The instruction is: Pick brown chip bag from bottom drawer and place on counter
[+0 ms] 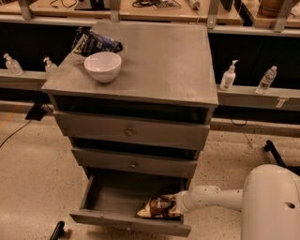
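Camera view: bottom drawer (pixel 108 197) is open, with the brown chip bag (pixel 157 207) lying at its front right. End effector (pixel 174 206) is inside the drawer at the bag's right end; can't tell its grip state. Counter (pixel 159 61) carries a white bowl (pixel 103 65) and a dark bag (pixel 96 43).

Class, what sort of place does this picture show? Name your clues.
Probably a robotics lab: wooden workbenches with cables, and a white robot arm whose gripper is in the bottom drawer at the brown chip bag.
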